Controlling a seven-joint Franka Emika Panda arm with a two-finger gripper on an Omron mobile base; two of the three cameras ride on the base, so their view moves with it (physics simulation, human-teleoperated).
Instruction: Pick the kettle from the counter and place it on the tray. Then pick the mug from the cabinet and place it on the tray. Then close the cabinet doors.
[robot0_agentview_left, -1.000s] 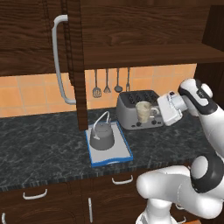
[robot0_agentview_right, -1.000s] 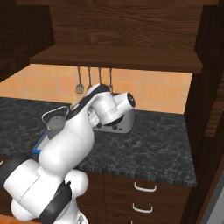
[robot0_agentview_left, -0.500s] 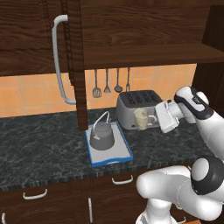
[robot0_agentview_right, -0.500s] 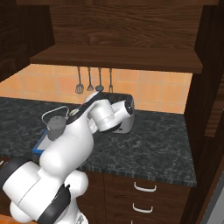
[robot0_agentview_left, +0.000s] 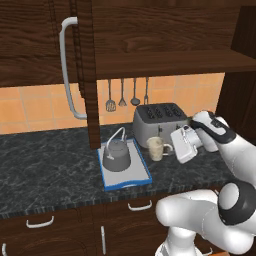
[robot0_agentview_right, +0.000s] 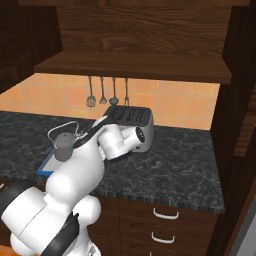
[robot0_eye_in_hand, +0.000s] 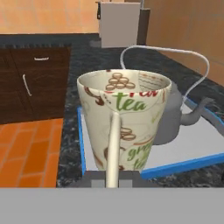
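Note:
My gripper (robot0_agentview_left: 168, 148) is shut on the side handle of the cream mug (robot0_agentview_left: 156, 148), which is held upright in front of the toaster, just right of the tray (robot0_agentview_left: 126, 179). In the hand view the printed mug (robot0_eye_in_hand: 124, 122) stands close in front, its handle between my fingertips (robot0_eye_in_hand: 113, 178). The dark-grey kettle (robot0_agentview_left: 116, 156) sits on the blue-rimmed tray, beyond the mug in the hand view as kettle (robot0_eye_in_hand: 175, 118) on tray (robot0_eye_in_hand: 186, 164). The right base view has the kettle (robot0_agentview_right: 64, 145) and tray (robot0_agentview_right: 44, 166) left of my arm. I cannot tell whether the mug touches the counter (robot0_agentview_left: 45, 170).
A silver toaster (robot0_agentview_left: 160, 120) stands behind the mug. The left cabinet door (robot0_agentview_left: 82, 60) hangs open over the tray's left side, its bar handle (robot0_agentview_left: 66, 75) facing out. The cabinet shelf (robot0_agentview_left: 165, 62) is above, utensils (robot0_agentview_left: 122, 95) hang on the wall, and drawers (robot0_agentview_right: 165, 215) lie below the counter.
The arm has brought the mug down and a little left, from toaster-top height to low beside the tray. The kettle and tray have not moved.

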